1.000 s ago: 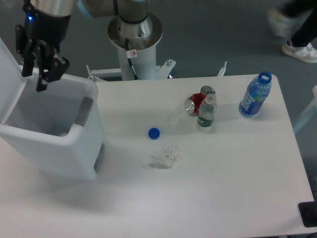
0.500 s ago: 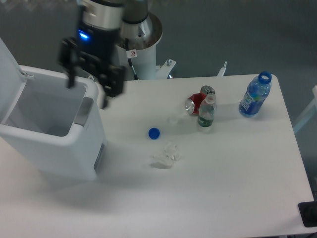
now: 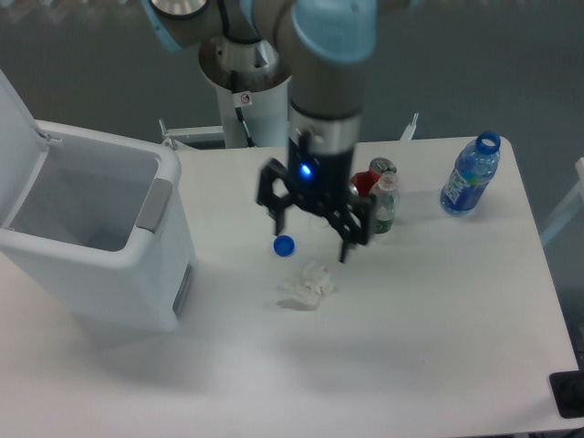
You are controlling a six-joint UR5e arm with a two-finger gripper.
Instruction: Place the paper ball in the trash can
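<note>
Spread wide with nothing between its black fingers, the gripper (image 3: 311,240) is seen hanging over the middle of the worktop (image 3: 429,347), high above a small, flattish wad of crumpled white paper (image 3: 307,286) and a blue bottle cap (image 3: 284,245). No fist-sized paper ball with a dangling strip can be made out on the worktop. The trash can (image 3: 100,239), a smooth white rectangular plastic bin with a grey handle panel, is stood at the worktop's left edge with its hinged lid raised.
</note>
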